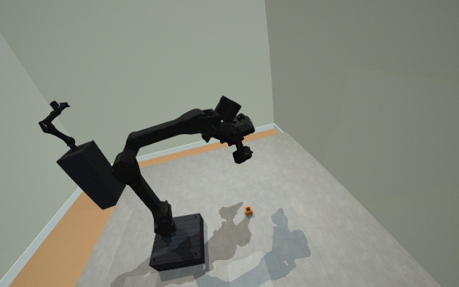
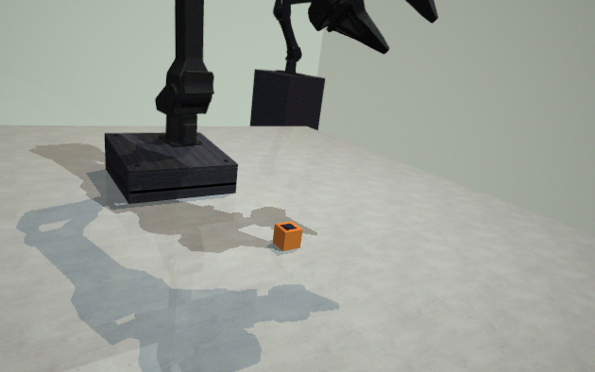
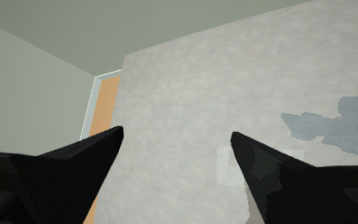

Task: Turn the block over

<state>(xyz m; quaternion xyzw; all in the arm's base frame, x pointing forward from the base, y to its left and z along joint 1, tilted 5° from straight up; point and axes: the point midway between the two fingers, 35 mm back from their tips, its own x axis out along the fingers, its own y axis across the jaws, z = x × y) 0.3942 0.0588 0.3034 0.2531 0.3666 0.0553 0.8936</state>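
A small orange block (image 1: 248, 210) (image 2: 287, 237) rests flat on the grey table (image 1: 310, 189) (image 2: 425, 236) (image 3: 175, 90). Its marked side, with a dark square, faces up. My gripper (image 2: 410, 35) (image 3: 178, 134) is open, with nothing between its fingers. It is high above the table, well clear of the block, and in the exterior view it is at the top edge, partly cut off. The block does not show in the wrist view.
The arm's dark square base (image 1: 182, 237) (image 2: 181, 177) stands on the table to the left of the block in the top and exterior views. A second, smaller arm on a dark pedestal (image 1: 91, 175) (image 2: 288, 99) is in the background. Shadows of my arm fall around the block.
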